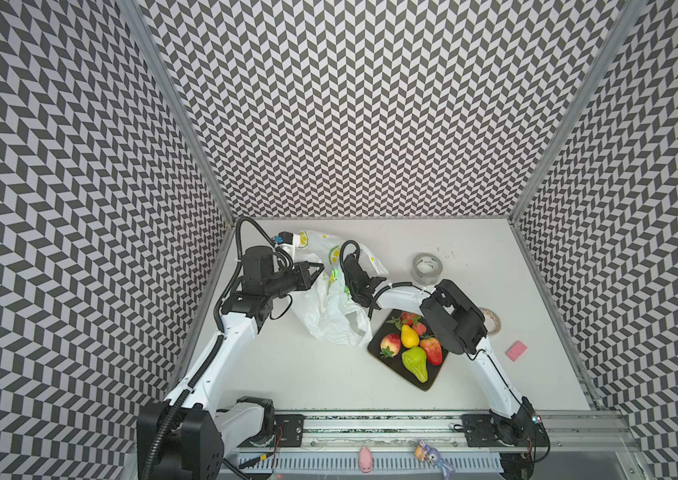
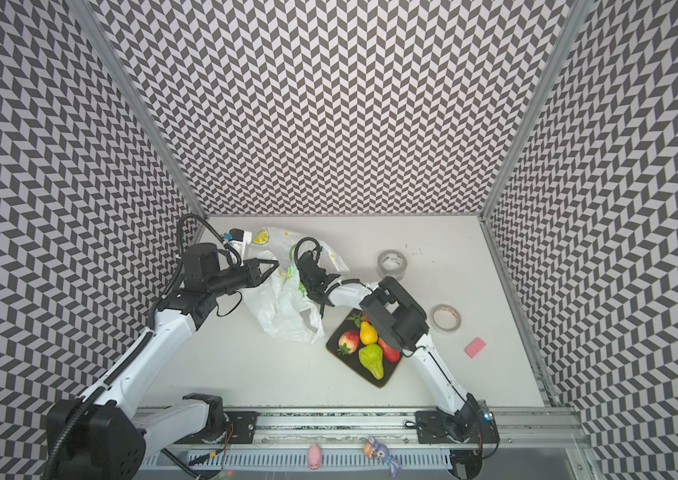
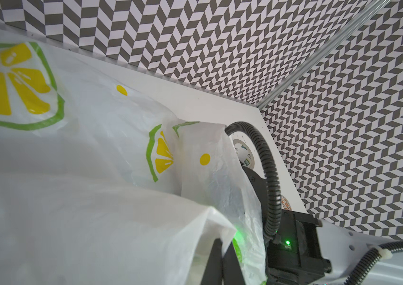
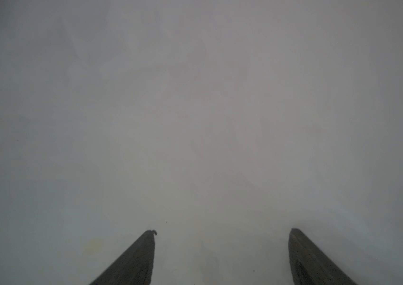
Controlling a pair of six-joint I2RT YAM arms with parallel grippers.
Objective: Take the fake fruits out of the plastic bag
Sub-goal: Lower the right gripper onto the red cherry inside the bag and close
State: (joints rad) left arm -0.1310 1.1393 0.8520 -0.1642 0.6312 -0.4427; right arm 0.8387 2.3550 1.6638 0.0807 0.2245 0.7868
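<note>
The right gripper (image 4: pixel 222 232) shows only in its wrist view: fingers wide apart, nothing between them, around them only blurred grey film. In both top views the plastic bag (image 1: pixel 331 320) hides those fingers. The left gripper (image 3: pixel 220 249) is closed on the bag's edge. The fake fruits (image 1: pixel 410 349) lie on a dark plate (image 1: pixel 433 376) just right of the bag

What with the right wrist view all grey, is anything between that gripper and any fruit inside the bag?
Only film of the plastic bag lies before the open right gripper; nothing else shows there.
</note>
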